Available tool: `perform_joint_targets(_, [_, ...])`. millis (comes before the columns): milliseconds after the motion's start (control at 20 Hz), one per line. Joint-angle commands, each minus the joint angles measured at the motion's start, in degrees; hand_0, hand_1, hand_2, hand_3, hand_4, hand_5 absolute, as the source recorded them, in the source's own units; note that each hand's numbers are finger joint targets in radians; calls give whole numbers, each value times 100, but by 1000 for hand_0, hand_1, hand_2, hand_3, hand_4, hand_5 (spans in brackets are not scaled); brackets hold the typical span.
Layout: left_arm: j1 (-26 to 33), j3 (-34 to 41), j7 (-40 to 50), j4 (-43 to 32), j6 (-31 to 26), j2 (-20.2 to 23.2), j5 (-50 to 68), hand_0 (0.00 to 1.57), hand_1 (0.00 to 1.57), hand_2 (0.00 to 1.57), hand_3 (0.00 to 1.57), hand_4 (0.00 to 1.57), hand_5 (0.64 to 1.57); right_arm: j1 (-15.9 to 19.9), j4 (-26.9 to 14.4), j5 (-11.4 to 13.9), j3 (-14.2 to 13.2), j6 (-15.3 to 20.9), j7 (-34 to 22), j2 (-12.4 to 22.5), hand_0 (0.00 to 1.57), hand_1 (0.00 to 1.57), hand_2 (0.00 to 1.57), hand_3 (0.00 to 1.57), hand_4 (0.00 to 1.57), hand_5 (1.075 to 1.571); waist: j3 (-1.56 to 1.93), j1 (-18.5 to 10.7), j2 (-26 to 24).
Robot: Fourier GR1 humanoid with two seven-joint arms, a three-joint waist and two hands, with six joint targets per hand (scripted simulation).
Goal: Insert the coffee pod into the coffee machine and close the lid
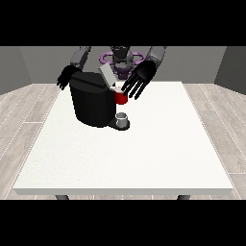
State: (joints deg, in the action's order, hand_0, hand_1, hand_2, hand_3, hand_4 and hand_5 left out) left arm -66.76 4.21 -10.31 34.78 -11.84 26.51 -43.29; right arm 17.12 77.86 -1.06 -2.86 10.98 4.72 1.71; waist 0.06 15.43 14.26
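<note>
1. A big black coffee machine (91,103) stands on the white table (144,153), at the far left part of it.
2. Its grey lid (106,75) is up and leans toward the far left, so the top of the machine is open.
3. A red thing at the machine (121,97) sits on its right side, just under the lid.
4. A small grey thing (123,117) stands upright on the machine's low front tray; I cannot tell if it is the pod.
5. The hand at the view's right (139,80) hangs over the red thing, its fingers straight, spread apart and pointing down at the table.
6. The hand at the view's left (65,78) is behind the machine's far left corner. Its fingers hang down, not curled, and hold nothing.
</note>
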Motion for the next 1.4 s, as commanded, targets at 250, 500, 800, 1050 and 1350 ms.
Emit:
perform_joint_targets(250, [191, -45, 134, 99, -205, -204, -40, 0, 0, 0, 0, 0, 1571, -139, -217, -90, -104, -76, 25, 64, 0, 0, 0, 0, 416, 1571, -5, -236, -443])
perform_joint_targets(500, [725, 66, 141, 272, -43, -615, 170, 0, 0, 0, 0, 0, 1571, -532, -304, -295, -320, -162, 160, 123, 0, 0, 0, 0, 427, 1571, -6, -431, -929])
perform_joint_targets(800, [1252, 1037, -79, 367, 95, -1272, 1370, 0, 0, 0, 0, 79, 1571, -933, -454, -354, -481, -170, 303, 179, 0, 0, 0, 0, 430, 1571, -11, -909, -1462])
perform_joint_targets(1050, [2102, 1448, -381, 388, -271, -1729, 2111, 0, 0, 0, 0, 0, 1571, -1369, -473, -425, -617, -278, 350, 326, 0, 0, 0, 0, 445, 1571, -9, -1415, -2255])
perform_joint_targets(1350, [2795, 1739, -322, 461, -175, -2134, 2586, 0, 0, 0, 0, 142, 1571, -1485, -56, -264, -256, -579, 225, 457, 0, 0, 0, 0, 390, 1571, -9, -1551, -2743])
